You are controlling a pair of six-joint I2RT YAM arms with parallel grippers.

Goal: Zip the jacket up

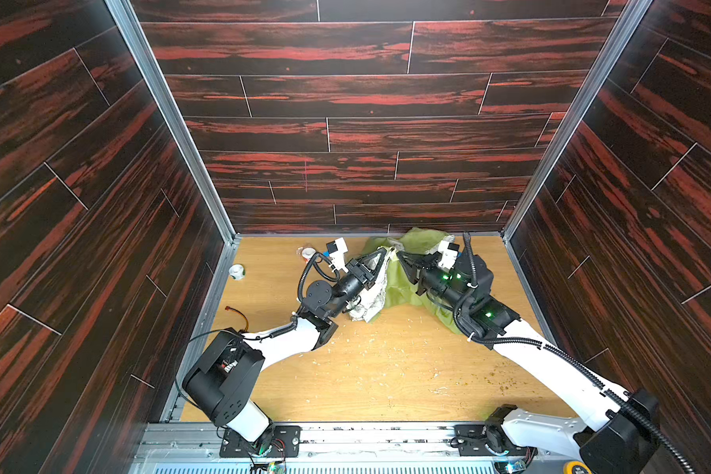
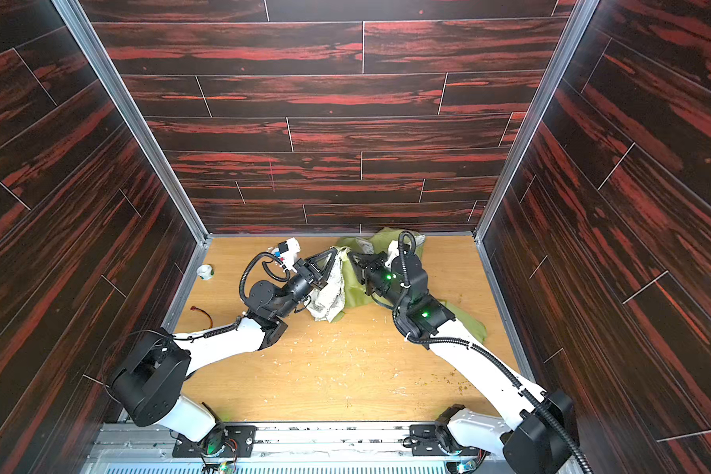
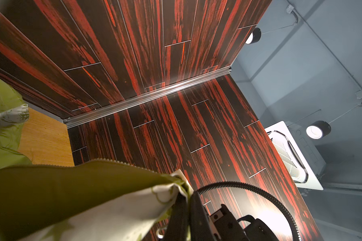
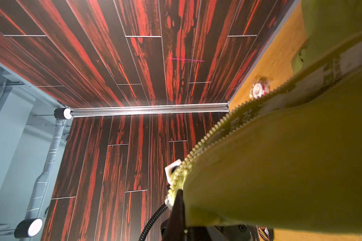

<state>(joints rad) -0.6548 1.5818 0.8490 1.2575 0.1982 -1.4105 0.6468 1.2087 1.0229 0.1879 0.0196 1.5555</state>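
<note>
Holding the jacket (image 1: 399,289) up from the far middle of the table (image 1: 386,377), I have the left gripper (image 1: 380,256) clamped tight on one front edge and the right gripper (image 1: 405,258) on the other. I judge this brings the two rows of zipper teeth (image 4: 207,135) together for joining.

Bright ceiling lamps (image 3: 317,129), glare on rail (image 3: 155,98), near jacket (image 3: 50,198) seemingly blurred

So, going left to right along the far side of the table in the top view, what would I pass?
Small white-and-green round thing → small white-and-red roll → left gripper → right gripper. Both grippers are shut on the green jacket, which spreads under and behind them.
</note>
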